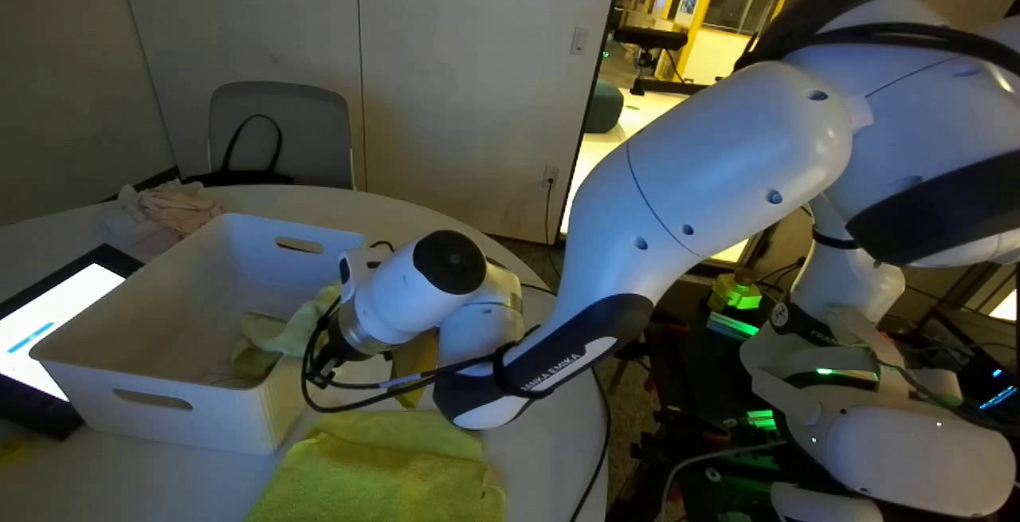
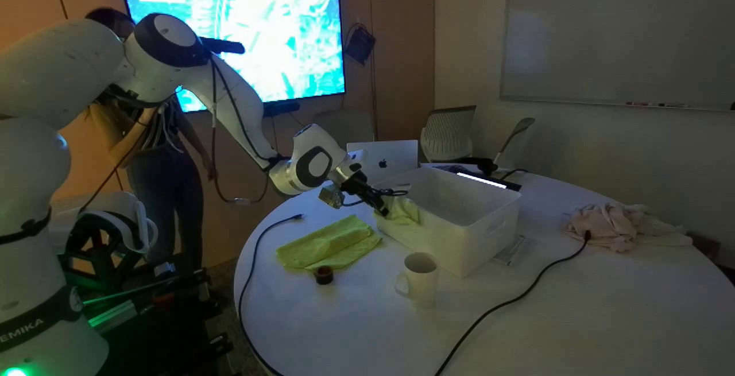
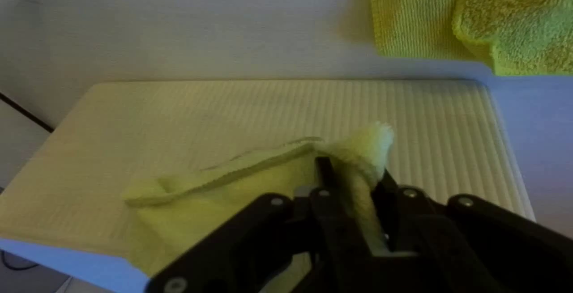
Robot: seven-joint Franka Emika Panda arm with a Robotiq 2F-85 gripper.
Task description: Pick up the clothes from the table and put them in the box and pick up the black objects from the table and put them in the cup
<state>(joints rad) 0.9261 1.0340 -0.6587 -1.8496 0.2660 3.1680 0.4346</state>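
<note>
My gripper [image 3: 356,174] is shut on a yellow-green cloth [image 3: 201,203] at the near rim of the white box [image 1: 199,410]. In an exterior view, part of this cloth [image 1: 295,331] hangs inside the box. My gripper [image 2: 382,205] and the cloth [image 2: 405,210] also show in an exterior view, with the box [image 2: 471,244]. A folded yellow towel [image 2: 330,244] lies on the table beside the box. Pink and white clothes [image 2: 608,227] lie beyond it. A small black round object [image 2: 324,274] sits by the towel. A white cup [image 2: 421,281] stands upright by the box.
A tablet-like screen [image 1: 72,331] lies against the box. A laptop [image 2: 390,155] stands behind the box. Black cables [image 2: 511,305] run across the round table [image 2: 356,341]. A person [image 2: 166,181] stands behind the arm. A chair [image 1: 279,131] is beyond the table.
</note>
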